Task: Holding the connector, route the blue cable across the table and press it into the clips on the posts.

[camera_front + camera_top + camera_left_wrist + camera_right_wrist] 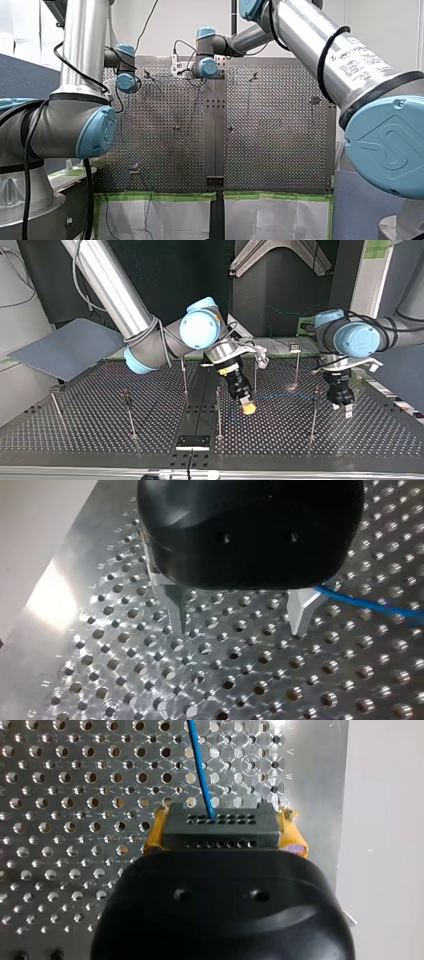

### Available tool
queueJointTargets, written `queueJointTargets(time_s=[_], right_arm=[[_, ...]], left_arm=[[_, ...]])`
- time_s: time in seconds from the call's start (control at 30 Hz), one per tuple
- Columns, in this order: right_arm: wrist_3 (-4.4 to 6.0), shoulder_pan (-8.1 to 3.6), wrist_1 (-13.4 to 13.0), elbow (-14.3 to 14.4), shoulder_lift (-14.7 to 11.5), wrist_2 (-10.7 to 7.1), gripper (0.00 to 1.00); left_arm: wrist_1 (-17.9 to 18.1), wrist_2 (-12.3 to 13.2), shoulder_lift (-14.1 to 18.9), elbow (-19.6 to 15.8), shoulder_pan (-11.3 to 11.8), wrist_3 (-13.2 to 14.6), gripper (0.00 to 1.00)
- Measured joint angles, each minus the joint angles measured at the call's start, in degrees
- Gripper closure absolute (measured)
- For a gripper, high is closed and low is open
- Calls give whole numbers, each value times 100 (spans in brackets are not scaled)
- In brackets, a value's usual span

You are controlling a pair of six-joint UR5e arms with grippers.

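1. My right gripper (223,822): clenched on the connector (220,834), one yellow pad (156,832) against each end of it. In the top view this gripper (248,408) hangs tilted over the middle of the perforated table (100,430), with its pads low over the surface.
2. Connector: a dark grey block with two rows of small holes across its face. It is held crosswise between the pads and clear of the table.
3. Blue cable (200,765): leaves the middle of the connector's face and runs straight ahead of my right gripper, over the table's holes. In the top view it (280,396) stretches roughly level from the yellow pads toward the view's right, as far as a post (314,410) beside my left gripper (344,407). Whether it sits in that post's clip is too small to tell.
4. My left gripper (240,622): released, with its metal fingers (177,610) wide apart and nothing between them. The tips point down, close over the table.
5. Blue cable, left wrist view (370,605): passes just beside the outer face of one finger, outside the jaws.
6. Further posts: several thin upright rods across the table, one (218,412) near my right gripper and one (130,415) well apart at the top view's left.
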Motion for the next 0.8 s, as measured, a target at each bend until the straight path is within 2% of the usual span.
queueJointTargets(time_s=[0.13, 0.23, 0.6, 0.8], right_arm=[[12, 4, 29, 0, 1, 102, 100], [12, 15, 38, 0, 0, 135, 100], [10, 37, 67, 0, 0, 149, 100], [16, 29, 73, 0, 0, 162, 100]], left_arm=[[-221, -220, 194, -196, -29, -128, 0], [-399, -269, 369, -372, -42, -292, 0], [-765, 158, 954, -958, -132, -861, 0], [-1082, 208, 1286, -1290, -206, -875, 0]])
